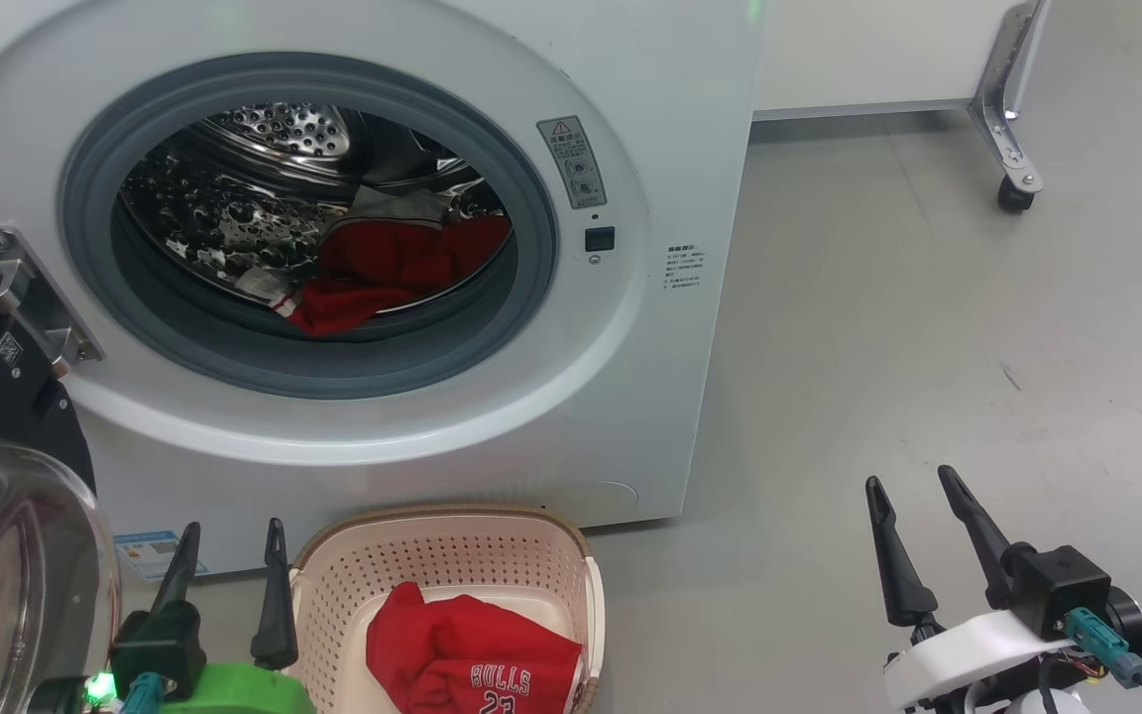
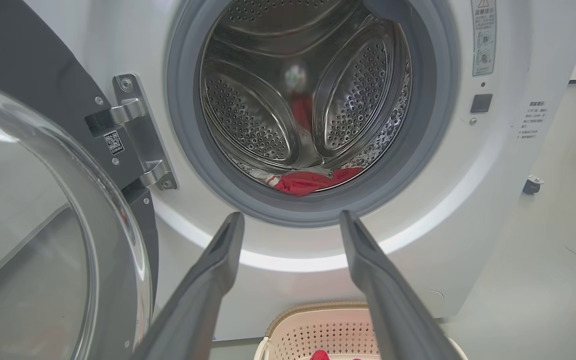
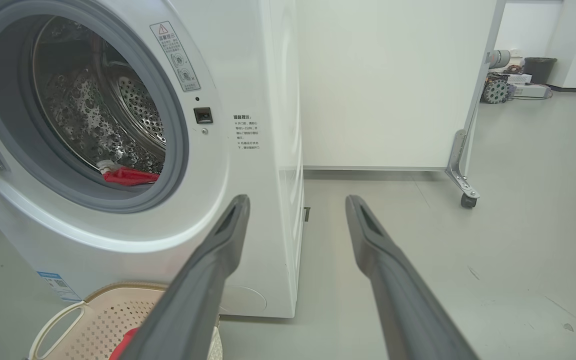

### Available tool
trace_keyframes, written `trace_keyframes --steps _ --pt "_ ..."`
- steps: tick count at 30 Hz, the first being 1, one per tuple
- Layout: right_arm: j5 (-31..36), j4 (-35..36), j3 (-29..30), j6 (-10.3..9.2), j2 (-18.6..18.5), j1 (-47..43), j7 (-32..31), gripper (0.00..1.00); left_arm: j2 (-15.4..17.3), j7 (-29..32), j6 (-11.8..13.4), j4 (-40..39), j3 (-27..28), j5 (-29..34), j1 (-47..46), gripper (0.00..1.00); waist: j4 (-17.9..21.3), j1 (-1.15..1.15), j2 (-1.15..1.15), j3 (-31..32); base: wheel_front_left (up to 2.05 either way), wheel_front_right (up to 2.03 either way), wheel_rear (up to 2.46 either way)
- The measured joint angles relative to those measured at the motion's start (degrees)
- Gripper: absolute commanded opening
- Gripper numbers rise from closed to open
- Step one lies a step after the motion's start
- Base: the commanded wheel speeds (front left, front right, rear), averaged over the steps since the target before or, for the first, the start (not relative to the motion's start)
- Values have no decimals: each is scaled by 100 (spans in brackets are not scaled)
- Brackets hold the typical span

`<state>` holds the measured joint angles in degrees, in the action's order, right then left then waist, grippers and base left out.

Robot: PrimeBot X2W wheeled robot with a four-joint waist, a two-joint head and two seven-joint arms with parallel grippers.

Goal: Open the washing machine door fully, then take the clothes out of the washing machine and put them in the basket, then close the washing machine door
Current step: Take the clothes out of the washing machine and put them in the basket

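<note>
Now, clothes [image 1: 383, 273] in washing machine [image 1: 630, 397], jersey [image 1: 472, 659] in basket [image 1: 452, 557]

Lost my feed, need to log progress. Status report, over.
Left gripper and right gripper open, empty. Round black-rimmed glass door open; red jersey in cream perforated basket, red-and-white clothes inside white washing machine. Nothing blocking the opening.

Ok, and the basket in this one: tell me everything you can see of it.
The basket is cream plastic, rounded rectangular, with perforated walls and a brown woven-look rim. It stands upright on the floor close before the washing machine, below its open mouth. A crumpled red jersey printed BULLS 23 lies inside.
</note>
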<state>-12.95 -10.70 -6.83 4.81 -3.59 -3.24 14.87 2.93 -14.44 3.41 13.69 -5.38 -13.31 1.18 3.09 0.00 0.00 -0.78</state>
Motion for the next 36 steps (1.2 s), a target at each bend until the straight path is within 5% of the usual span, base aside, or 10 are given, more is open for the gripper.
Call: trace_keyframes --steps 36 --pt "2 75 -118 8 0 -100 0 100 -1 10 144 -619 -64 81 587 100 -132 0 0 -35 0 0 0"
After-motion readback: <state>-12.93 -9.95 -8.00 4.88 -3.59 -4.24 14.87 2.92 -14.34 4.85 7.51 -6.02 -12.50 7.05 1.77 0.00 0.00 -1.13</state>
